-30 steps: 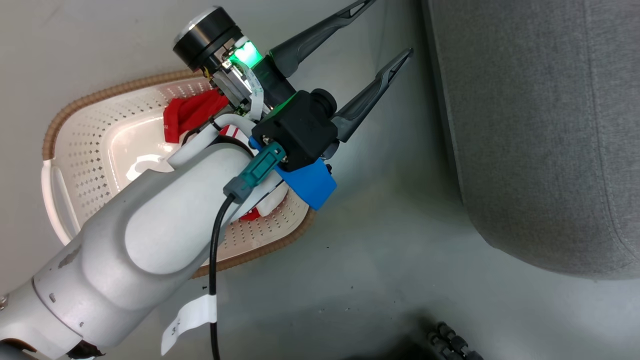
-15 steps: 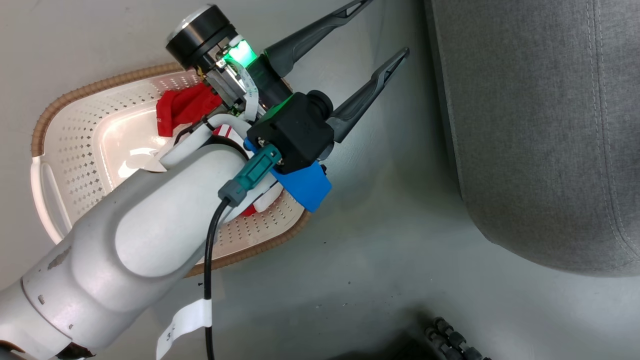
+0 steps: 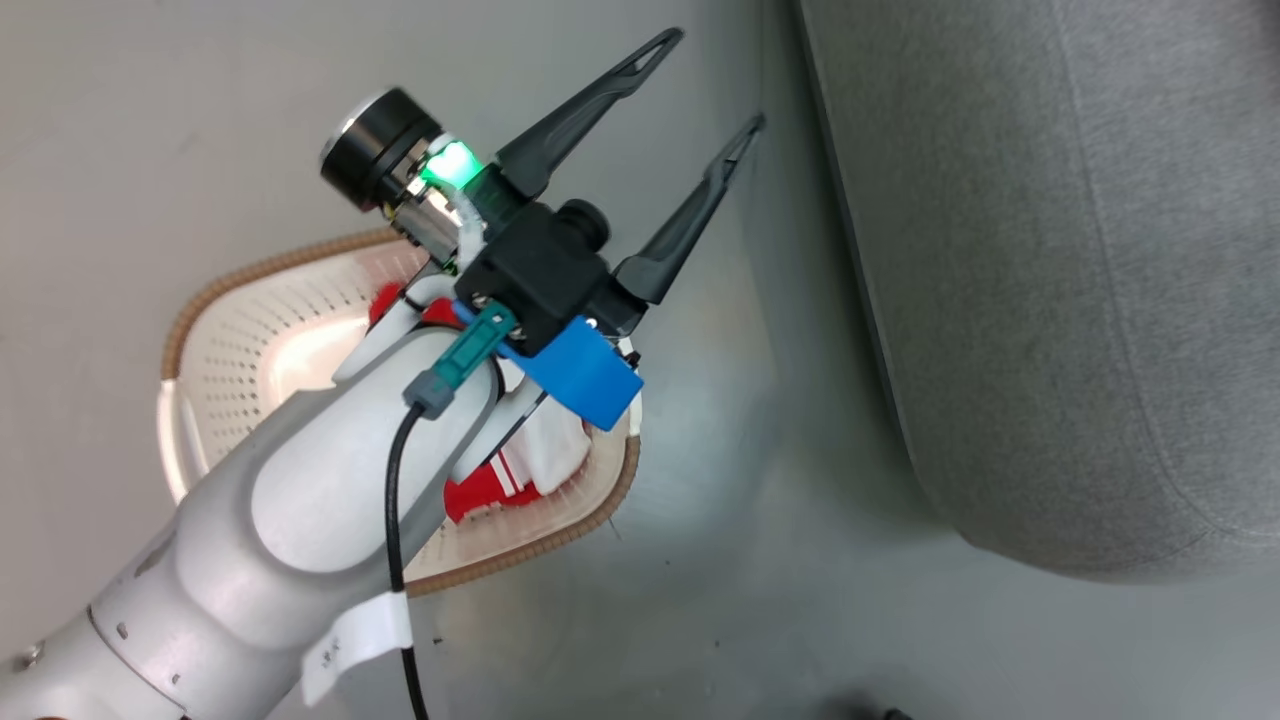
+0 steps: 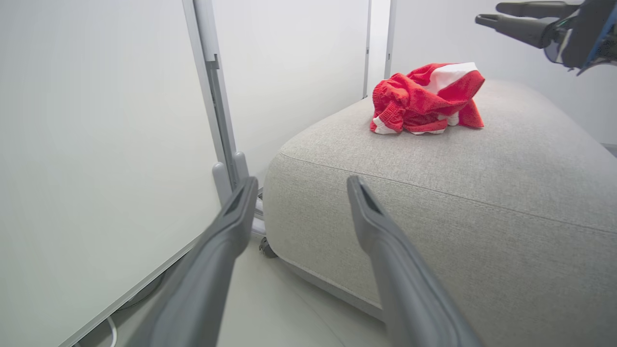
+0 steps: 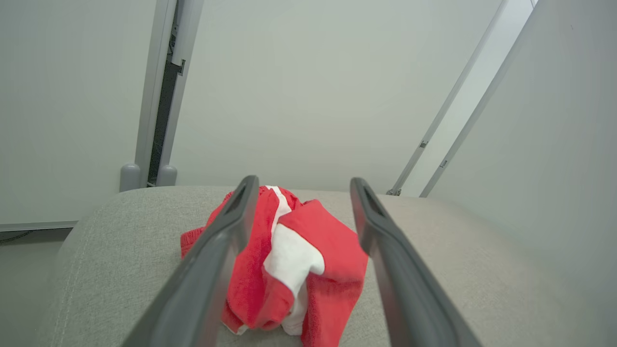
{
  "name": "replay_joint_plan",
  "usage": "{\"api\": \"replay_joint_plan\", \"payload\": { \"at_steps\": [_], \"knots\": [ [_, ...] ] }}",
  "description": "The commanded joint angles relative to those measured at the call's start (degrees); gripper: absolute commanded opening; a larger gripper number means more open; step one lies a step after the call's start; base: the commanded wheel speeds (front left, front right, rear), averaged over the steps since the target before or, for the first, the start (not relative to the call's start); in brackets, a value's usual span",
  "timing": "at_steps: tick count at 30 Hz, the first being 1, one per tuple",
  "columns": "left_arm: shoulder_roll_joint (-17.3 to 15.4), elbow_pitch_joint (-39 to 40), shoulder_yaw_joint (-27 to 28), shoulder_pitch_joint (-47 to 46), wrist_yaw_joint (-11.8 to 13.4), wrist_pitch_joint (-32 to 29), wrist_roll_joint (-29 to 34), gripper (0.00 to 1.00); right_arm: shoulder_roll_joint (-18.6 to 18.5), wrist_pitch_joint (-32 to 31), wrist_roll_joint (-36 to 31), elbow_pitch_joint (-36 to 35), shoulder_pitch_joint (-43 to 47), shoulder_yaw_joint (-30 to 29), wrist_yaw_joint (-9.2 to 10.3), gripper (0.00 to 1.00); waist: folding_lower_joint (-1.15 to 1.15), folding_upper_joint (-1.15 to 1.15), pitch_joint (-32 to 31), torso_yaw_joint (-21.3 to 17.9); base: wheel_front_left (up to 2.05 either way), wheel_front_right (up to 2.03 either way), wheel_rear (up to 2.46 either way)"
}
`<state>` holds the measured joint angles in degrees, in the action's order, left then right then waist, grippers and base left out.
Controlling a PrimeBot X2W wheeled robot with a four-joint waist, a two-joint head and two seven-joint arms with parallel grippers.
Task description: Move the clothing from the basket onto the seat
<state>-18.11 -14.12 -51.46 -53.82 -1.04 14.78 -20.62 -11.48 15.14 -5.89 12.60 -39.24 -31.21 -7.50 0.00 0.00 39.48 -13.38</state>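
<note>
Left gripper [image 3: 712, 78] spread, empty; its pale forearm [image 3: 330, 480] masks soft red-and-white clothing [image 3: 480, 495] in oval perforated cream plastic basket [image 3: 240, 380], so a blind grab could miss.

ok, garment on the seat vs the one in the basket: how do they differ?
Seat garment is bunched in a heap, in full view on the grey seat; basket garment lies in the perforated basket, mostly hidden under an arm. Both red with white panels.
</note>
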Motion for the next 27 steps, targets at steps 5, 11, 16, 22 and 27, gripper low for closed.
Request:
{"api": "replay_joint_plan", "payload": {
  "at_steps": [5,11,16,22,27],
  "knots": [
    [1.0,0.01,5.33,5.08,1.56,0.45,-1.84,1.0,0.49,0.01,3.02,-5.94,5.96,4.4,0.01,1.0,0.0,0.0,-10.82,2.22,0.0,0.0,0.0],
    [1.5,1.85,16.62,14.74,2.78,0.47,-1.6,1.0,2.81,0.01,5.44,-10.55,12.76,14.66,0.01,1.0,0.0,0.0,-18.52,5.72,0.0,0.0,0.0],
    [2.02,2.8,25.99,22.25,2.88,0.47,-0.21,1.0,5.01,0.01,6.94,-10.83,16.46,21.16,0.01,1.0,0.0,0.0,-22.13,8.35,0.0,0.0,0.0],
    [3.6,2.69,35.16,30.32,1.55,0.43,2.4,1.0,6.94,0.01,7.29,-10.36,20.25,25.93,0.01,1.0,0.0,0.0,-25.96,11.05,0.0,0.0,0.0],
    [5.76,2.33,40.85,35.83,-0.06,0.43,4.93,1.0,7.76,0.01,7.68,-9.87,23.33,28.39,0.01,1.0,0.0,0.0,-28.5,12.77,0.0,0.0,0.0]
  ]
}}
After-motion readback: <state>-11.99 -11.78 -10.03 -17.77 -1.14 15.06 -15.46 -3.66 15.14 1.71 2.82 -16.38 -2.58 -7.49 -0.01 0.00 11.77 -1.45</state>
